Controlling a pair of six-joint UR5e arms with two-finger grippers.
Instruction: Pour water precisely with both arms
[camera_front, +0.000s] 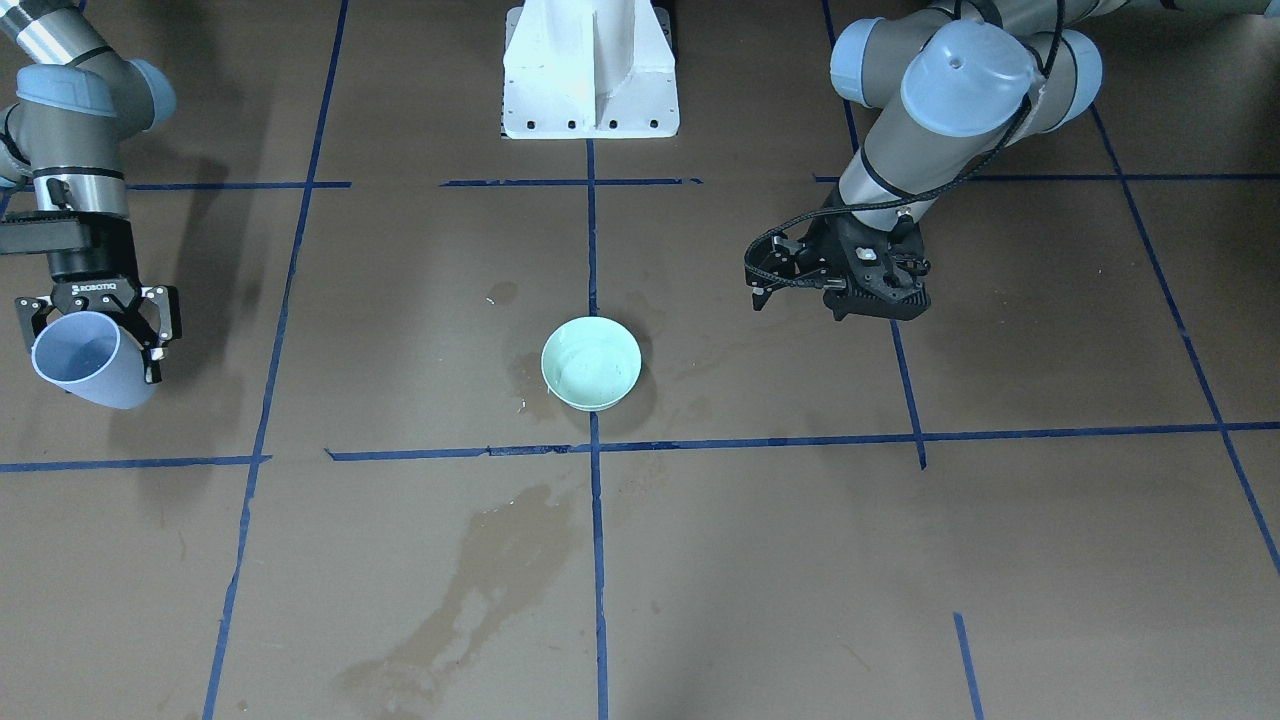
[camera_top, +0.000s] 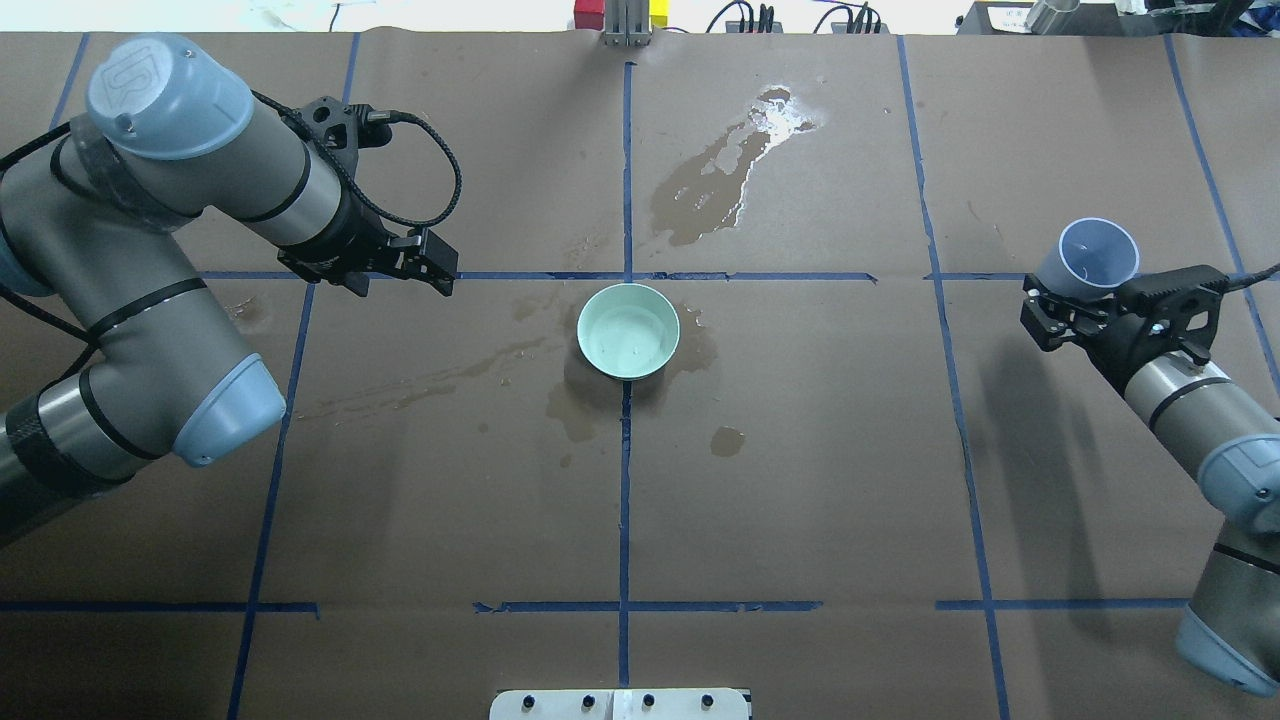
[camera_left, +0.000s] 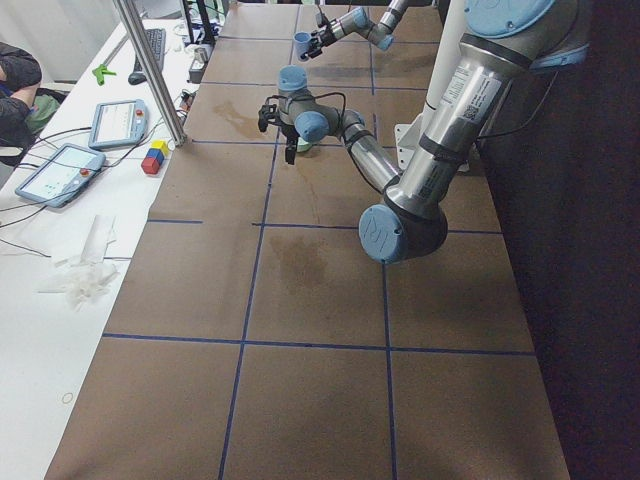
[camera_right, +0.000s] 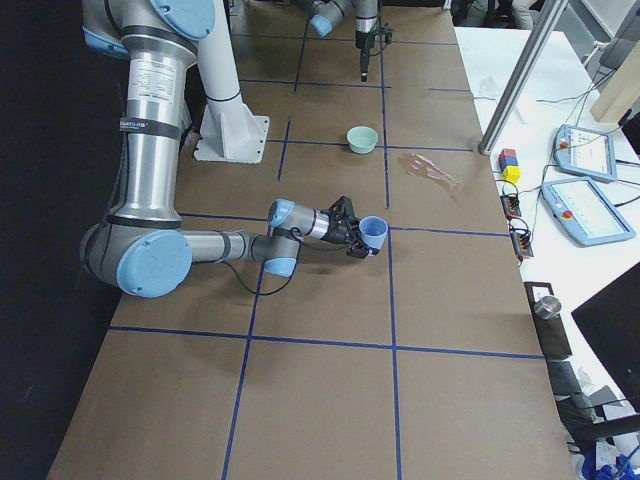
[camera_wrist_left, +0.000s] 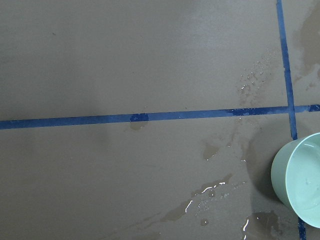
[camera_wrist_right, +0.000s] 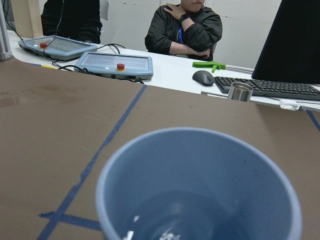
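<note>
My right gripper (camera_front: 93, 343) is shut on a pale blue cup (camera_front: 85, 358), tilted and held above the table's right end; it also shows in the overhead view (camera_top: 1095, 258). In the right wrist view the cup (camera_wrist_right: 200, 185) holds a little water (camera_wrist_right: 160, 227), a faint sheen at its bottom. A mint-green bowl (camera_front: 591, 363) stands at the table's middle, far from the cup. My left gripper (camera_top: 445, 272) hovers left of the bowl (camera_top: 628, 330), open and empty. The left wrist view shows the bowl's rim (camera_wrist_left: 282, 172) but no fingers.
Wet stains (camera_top: 590, 400) darken the brown paper around the bowl, and a large one lies beyond it (camera_top: 720, 180). The white pedestal (camera_front: 590, 70) stands at the robot's side. Tablets and an operator (camera_wrist_right: 187, 27) are at the white desk past the far edge.
</note>
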